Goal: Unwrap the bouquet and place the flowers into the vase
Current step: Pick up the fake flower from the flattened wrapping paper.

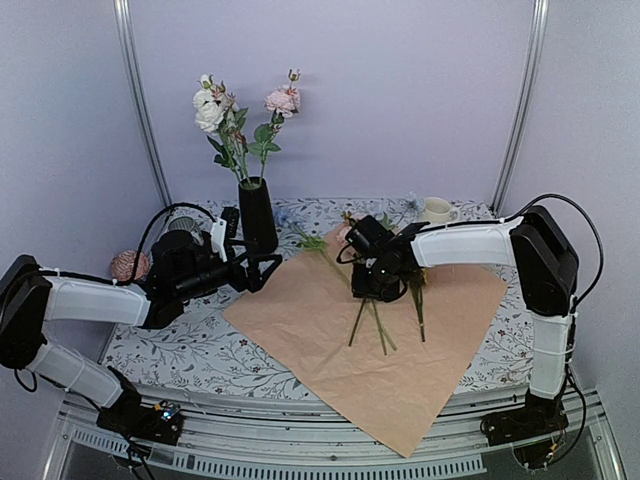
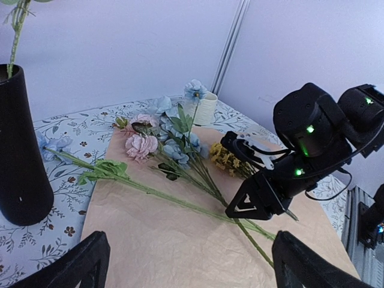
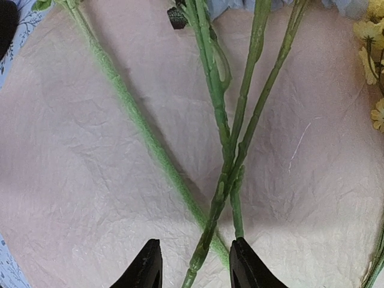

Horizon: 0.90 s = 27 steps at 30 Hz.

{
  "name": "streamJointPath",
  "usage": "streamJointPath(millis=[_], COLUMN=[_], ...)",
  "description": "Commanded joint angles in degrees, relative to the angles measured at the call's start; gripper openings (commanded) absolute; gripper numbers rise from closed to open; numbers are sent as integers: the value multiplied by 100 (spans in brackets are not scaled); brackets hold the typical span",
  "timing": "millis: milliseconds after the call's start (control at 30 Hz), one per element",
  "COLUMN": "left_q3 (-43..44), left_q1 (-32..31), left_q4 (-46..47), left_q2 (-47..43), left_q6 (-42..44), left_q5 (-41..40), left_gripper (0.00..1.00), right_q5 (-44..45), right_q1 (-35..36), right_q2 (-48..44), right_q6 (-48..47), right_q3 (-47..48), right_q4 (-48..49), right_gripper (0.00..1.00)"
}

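The bouquet's paper (image 1: 380, 340) lies spread flat, tan side up. Loose flowers (image 2: 171, 150) rest on it: pink, pale blue and yellow blooms with long green stems (image 3: 231, 144). The black vase (image 1: 257, 212) stands at the back left and holds a white and a pink flower (image 1: 283, 100). My right gripper (image 3: 195, 267) is low over the paper. Its jaws stand partly apart astride two crossing stems, with a gap on both sides. Just in front of the vase (image 2: 18, 156), my left gripper (image 1: 258, 270) is wide open and holds nothing.
A cream mug (image 1: 436, 210) stands at the back right, beyond the blooms. A pink knobbly ball (image 1: 128, 264) sits at the far left behind my left arm. The paper's near corner hangs over the table's front edge (image 1: 300, 405).
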Motion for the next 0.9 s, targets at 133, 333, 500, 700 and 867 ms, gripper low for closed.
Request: streamJointPath(millis=[133, 333, 500, 700, 867], left_q3=[84, 84, 92, 97, 94], left_q1=[-87, -87, -96, -96, -96], left_q4=[-64, -78, -98, -109, -122], left_q2=[-31, -36, -37, -44, -58], left_q6=[85, 87, 96, 93, 102], left_q5=[-11, -11, -20, -19, -27], left_gripper=[96, 96, 96, 96, 96], right_q5=[78, 50, 133, 155, 217], right_q1=[-27, -27, -28, -31, -52], right_q2=[318, 436, 454, 482, 355], right_q6=[149, 212, 326, 456, 534], right_q3=[250, 326, 322, 322, 246], right_q4=[-123, -126, -190, -203, -196], right_gripper=[36, 31, 28, 21, 4])
